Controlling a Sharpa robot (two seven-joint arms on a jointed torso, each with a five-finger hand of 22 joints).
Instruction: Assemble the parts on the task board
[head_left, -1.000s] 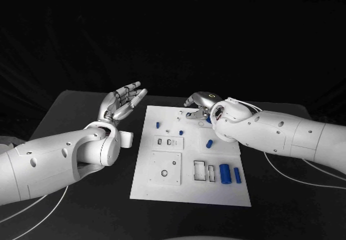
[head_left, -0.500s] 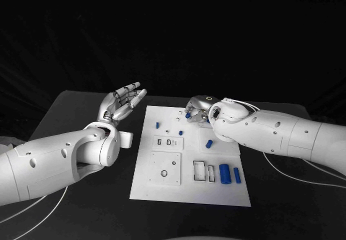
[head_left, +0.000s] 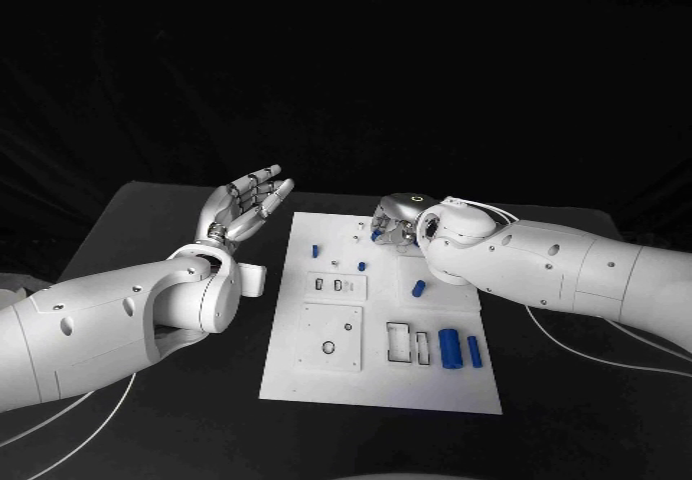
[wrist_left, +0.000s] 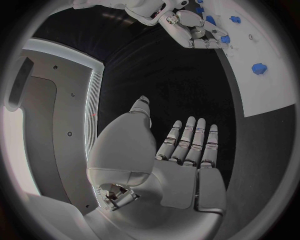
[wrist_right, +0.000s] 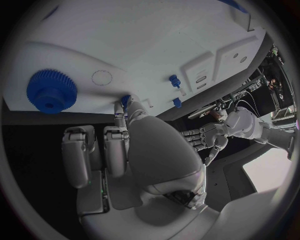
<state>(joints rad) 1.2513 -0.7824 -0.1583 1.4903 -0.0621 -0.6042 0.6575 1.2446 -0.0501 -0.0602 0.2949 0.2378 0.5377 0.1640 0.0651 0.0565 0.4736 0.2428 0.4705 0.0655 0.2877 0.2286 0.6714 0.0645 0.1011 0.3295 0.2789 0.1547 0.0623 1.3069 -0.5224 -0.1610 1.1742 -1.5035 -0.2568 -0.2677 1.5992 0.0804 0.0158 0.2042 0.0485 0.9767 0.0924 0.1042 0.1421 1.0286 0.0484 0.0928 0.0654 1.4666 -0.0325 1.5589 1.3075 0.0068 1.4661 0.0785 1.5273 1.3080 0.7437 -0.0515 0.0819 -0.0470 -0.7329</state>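
The right hand (head_left: 397, 222) has curled down onto the far edge of the white board (head_left: 378, 375), fingertips pinching a small blue part (wrist_right: 125, 100) there, while the left hand (head_left: 245, 205) stays spread, empty, beside it.

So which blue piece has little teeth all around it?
The blue gear lying on the task board beside the right hand; the other blue pieces are smooth pegs.

The robot's left hand (head_left: 248, 203) is raised beside the white board (head_left: 378, 380), palm sideways, fingers straight and apart, holding nothing. Its right hand (head_left: 400, 218) reaches down at the board's far edge, fingertips (wrist_right: 122, 102) pinching a small blue part (wrist_right: 125, 99).
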